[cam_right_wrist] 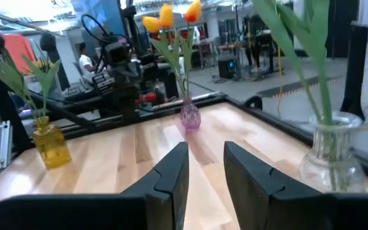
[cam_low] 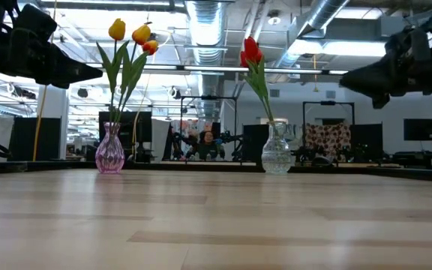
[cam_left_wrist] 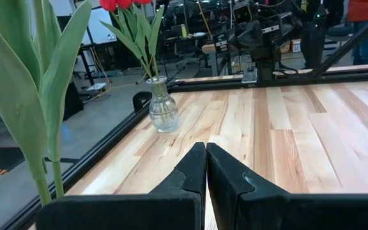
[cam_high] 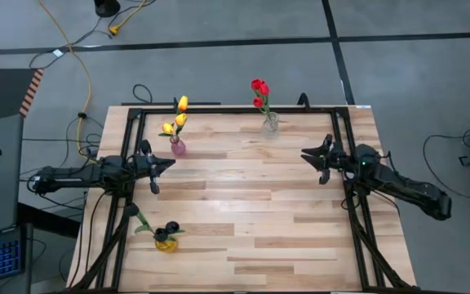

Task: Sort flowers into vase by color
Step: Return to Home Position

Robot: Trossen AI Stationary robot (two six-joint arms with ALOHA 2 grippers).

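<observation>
The left gripper (cam_high: 166, 163) hangs over the left edge of the pale wooden worktop (cam_high: 251, 229), pointing inward, fingers pressed together and empty. The right gripper (cam_high: 307, 153) faces it from the right edge, fingers parted and empty. Yellow tulips (cam_high: 176, 118) stand in a pink glass vase (cam_high: 178, 148) near the far left corner. Red tulips (cam_high: 259, 91) stand in a clear glass vase (cam_high: 270, 123) at the far edge. Near-black tulips (cam_high: 170, 232) stand in a yellow vase (cam_high: 166, 244) by the left edge, toward the front.

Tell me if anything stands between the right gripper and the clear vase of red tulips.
Nothing visible does. Only bare table lies between the right gripper and the clear vase holding the red tulips. The pink vase and yellow vase stand across the table, by the left gripper.
</observation>
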